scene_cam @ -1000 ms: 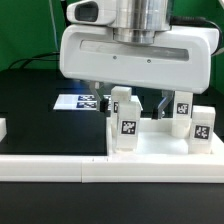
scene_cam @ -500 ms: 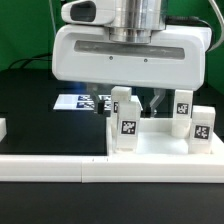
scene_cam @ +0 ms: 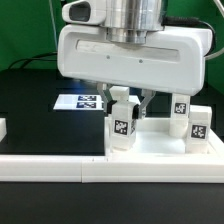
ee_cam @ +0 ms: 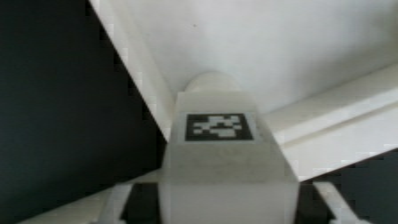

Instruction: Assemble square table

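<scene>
The white square slab point(scene_cam: 160, 147) lies flat at the exterior view's right. A white blocky leg point(scene_cam: 121, 125) with a black-and-white tag stands on its near left corner, turned a little. My gripper point(scene_cam: 125, 100) reaches down over this leg, one finger on each side of its upper part, shut on it. In the wrist view the leg point(ee_cam: 222, 150) fills the middle, with my fingers point(ee_cam: 128, 200) close beside it and the slab point(ee_cam: 267, 60) beyond. Two more tagged legs point(scene_cam: 181, 112) point(scene_cam: 200, 126) stand on the slab's right side.
The marker board point(scene_cam: 82, 100) lies on the black table behind the gripper. A long white border rail point(scene_cam: 50, 166) runs along the front edge. A small white part point(scene_cam: 3, 128) shows at the exterior view's left edge.
My fingers have drawn in around the leg. The leg has shifted slightly to the exterior view's left and still stands upright, its tag turned.
</scene>
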Robot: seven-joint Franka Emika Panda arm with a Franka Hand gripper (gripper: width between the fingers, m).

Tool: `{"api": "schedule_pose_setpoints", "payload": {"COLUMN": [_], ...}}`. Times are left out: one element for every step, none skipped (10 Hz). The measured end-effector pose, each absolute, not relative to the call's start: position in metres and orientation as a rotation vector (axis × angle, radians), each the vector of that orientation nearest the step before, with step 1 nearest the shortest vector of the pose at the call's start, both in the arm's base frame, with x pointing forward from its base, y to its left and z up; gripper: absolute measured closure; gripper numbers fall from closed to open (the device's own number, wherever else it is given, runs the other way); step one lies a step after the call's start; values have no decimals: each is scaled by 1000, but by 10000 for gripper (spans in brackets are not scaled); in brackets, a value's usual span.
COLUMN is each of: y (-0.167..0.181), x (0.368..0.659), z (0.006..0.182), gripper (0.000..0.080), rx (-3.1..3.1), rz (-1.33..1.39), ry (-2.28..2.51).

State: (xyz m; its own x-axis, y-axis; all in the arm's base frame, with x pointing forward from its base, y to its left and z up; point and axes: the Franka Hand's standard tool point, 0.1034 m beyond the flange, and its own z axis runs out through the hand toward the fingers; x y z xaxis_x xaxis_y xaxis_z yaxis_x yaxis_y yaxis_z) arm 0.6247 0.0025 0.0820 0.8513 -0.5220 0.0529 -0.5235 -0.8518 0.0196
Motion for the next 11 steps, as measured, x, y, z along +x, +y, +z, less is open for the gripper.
{"api": "schedule_pose_setpoints", "payload": {"y": [2, 0, -2, -4, -2, -2, -2, 1, 5, 7, 7], "x": [625, 628, 629, 629, 628, 627, 626, 625, 624, 625, 624], "z": [81, 81, 81, 81, 81, 81, 80, 80, 79, 79, 79], "gripper": [509, 509, 509, 508, 508, 508, 508, 508, 508, 508, 508], "rx": [2967, 2888, 2846, 2754, 2665, 2539, 2427, 2300, 2155, 2033, 1924], "rz": [72, 95, 93, 80, 74, 64, 60, 48, 36, 26, 26], "ry": [-926, -1162, -1290, -1511, -1670, -1876, -2024, -2180, -2334, -2455, -2551]}}
